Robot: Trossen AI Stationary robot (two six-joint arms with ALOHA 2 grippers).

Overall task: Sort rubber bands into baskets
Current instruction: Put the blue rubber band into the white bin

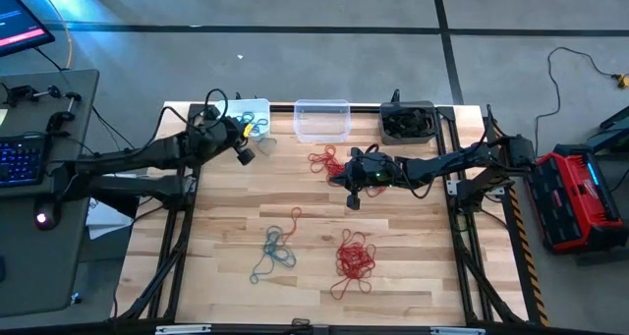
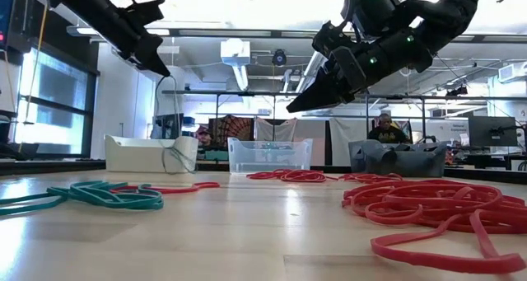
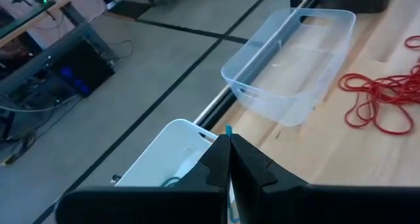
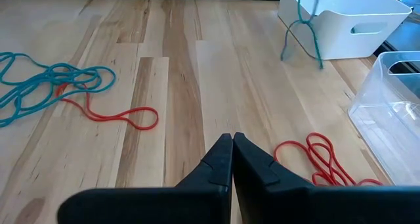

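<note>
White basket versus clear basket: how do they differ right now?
The white basket is opaque and sits at the table's back-left corner; the clear basket is see-through and sits mid-row. The white basket has a teal rubber band hanging in front of it from my left gripper; the clear basket's rim is bare. Both are rectangular tubs of similar size.

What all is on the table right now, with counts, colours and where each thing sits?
Baskets: three along the far edge; white left, clear middle, dark grey right.
Teal rubber bands: one bunch front centre; a few strands hanging from the left gripper by the white basket, others inside that basket.
Red rubber bands: one bunch front right, one near the clear basket, one loop mid-table.
Left gripper: shut, by the white basket.
Right gripper: shut, mid-table.
</note>
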